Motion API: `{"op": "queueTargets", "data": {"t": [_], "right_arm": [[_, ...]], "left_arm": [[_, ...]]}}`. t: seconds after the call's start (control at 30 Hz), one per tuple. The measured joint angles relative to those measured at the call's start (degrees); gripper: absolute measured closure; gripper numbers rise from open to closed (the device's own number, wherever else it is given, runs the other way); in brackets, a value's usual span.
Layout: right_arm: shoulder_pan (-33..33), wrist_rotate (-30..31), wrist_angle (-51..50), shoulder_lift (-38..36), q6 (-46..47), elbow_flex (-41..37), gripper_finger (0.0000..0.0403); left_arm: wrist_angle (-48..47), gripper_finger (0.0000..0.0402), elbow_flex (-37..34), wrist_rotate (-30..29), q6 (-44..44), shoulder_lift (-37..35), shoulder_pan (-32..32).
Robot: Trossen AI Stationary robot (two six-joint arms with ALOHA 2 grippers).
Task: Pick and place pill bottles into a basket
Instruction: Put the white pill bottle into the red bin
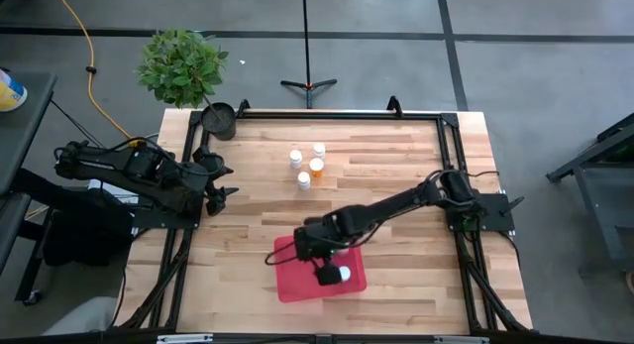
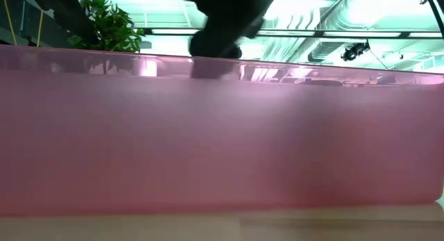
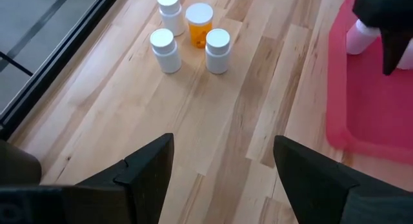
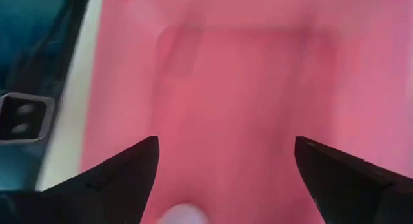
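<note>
Right end effector open over basket.

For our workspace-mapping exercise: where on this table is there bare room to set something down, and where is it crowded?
Free: the wood between the four standing pill bottles and the basket, and the strip from the bottles to the table's right rail. Crowded: the basket, where the right pincer hangs open over a bottle, and the left edge by the waiting left pincer.

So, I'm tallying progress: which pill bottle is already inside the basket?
The pale bottle under the right end effector, lying in the red basket. The other four bottles, one of them orange, stand clustered on the bare table.
</note>
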Motion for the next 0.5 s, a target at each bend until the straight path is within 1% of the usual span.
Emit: {"op": "queueTargets", "data": {"t": [0.13,0.3,0.43,0.5], "right_arm": [[-1.6,6.4,-4.3,0.0,-5.4,5.0,0.0052],[-3.7,17.8,-13.6,0.0,-12.2,12.7,0.0053],[-5.6,27.8,-21.3,0.0,-14.4,19.1,0.0056],[-6.8,31.2,-24.8,0.0,-14.2,22.1,0.0056]], "left_arm": [[0.2,0.0103,0.0,0.0,0.7,0.0,0.0],[0.5,0.0103,0.0,0.0,1.1,0.0,0.0],[0.5,0.0103,0.0,0.0,1.1,0.0,0.0],[0.5,0.0103,0.0,-0.5,1.1,0.0,0.0]]}}
